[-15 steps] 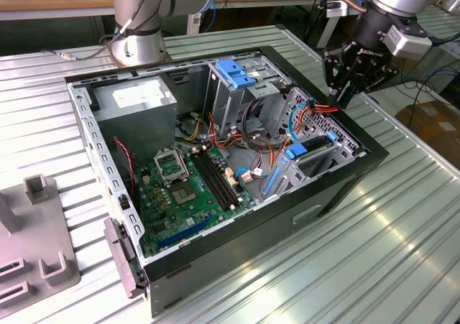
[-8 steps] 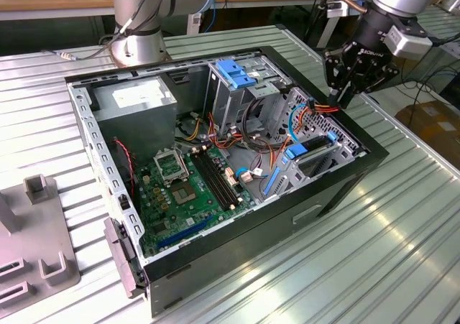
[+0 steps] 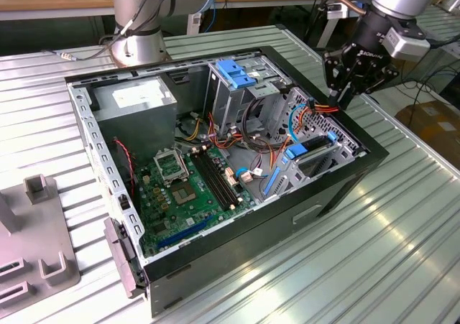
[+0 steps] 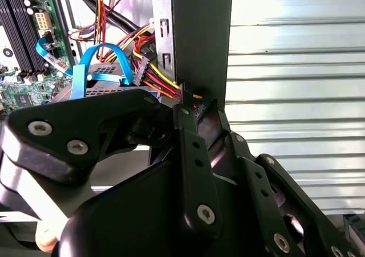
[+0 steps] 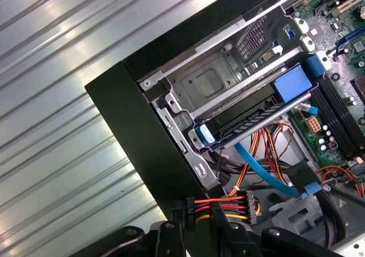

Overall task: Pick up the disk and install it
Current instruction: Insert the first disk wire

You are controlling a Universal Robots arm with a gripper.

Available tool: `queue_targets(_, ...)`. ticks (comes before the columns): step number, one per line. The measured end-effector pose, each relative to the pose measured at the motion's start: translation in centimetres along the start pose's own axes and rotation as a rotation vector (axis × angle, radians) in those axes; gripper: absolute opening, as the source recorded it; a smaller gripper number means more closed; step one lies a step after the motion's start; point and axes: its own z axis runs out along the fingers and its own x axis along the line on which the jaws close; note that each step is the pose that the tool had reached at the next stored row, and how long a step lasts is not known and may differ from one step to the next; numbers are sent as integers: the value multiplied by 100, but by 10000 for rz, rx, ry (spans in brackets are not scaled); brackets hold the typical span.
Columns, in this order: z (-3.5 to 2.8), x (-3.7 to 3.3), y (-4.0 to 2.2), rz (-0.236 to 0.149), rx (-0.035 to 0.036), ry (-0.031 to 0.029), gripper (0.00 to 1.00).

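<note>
A robot arm's gripper is hovering over the far corner of an open computer case that is lying on its side on a ribbed metal table, at the exterior view's right. The claw is sitting right against a bundle of red, orange and yellow wires that is running along the case wall, close to the bundle's black plug. From where I am standing, I cannot tell whether the claw is gripping anything or standing wide.

The disk is standing on edge inside the metal drive cage at that same corner, its dark body sitting between the bright blue end tabs. A light-blue flat cable is looping just beside it. The green motherboard is filling the case floor, well apart from the claw.
</note>
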Motion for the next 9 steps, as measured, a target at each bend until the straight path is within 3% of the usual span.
queue_targets(6, 16, 17, -9, 56, -46, 51, 30)
queue_targets(8, 14, 23, -12, 55, -50, 55, 17)
queue_targets(9, 12, 24, -13, 55, -48, 53, 17)
